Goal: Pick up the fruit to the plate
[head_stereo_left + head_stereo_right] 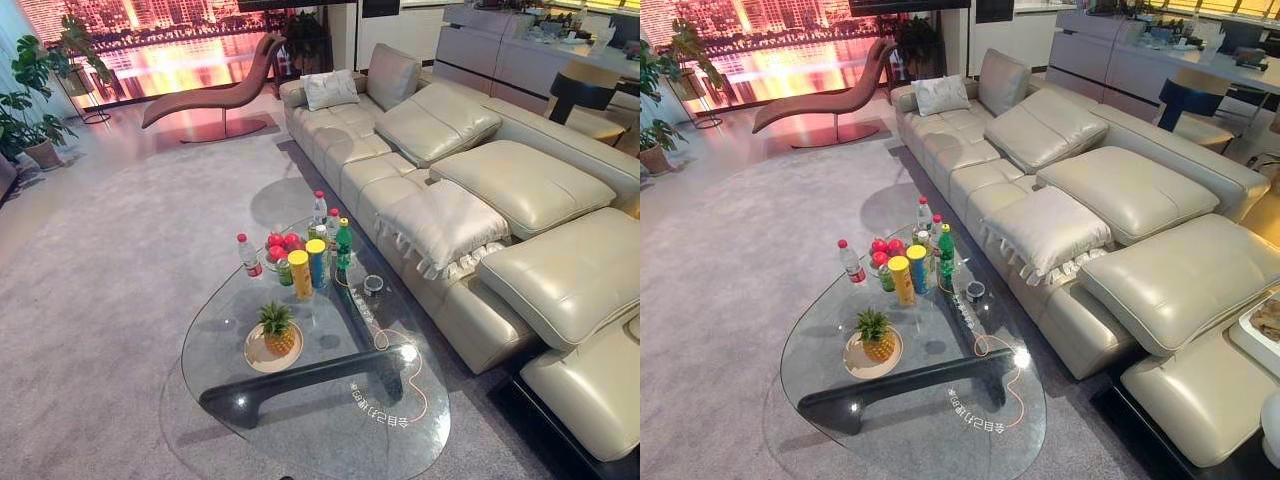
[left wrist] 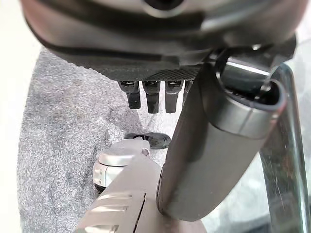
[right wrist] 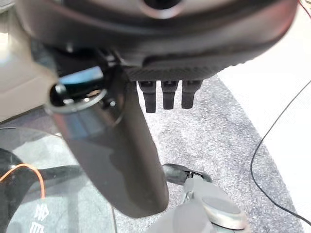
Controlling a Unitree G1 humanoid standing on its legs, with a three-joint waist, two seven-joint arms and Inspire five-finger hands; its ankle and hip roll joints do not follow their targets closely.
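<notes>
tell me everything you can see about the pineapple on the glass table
The pineapple is small and whole, with a golden-yellow scaled body and a spiky green crown. It stands upright on a round, pale plate near the front part of the glass table, apart from the cluster of bottles and cans further back. Only the plate touches it; no robot hand is near it.

A rounded clear glass coffee table (image 1: 225,330) on grey carpet (image 1: 100,260) carries a plated pineapple (image 1: 277,330) at nine o'clock and clustered bottles and cans (image 1: 315,250) at twelve.
</notes>
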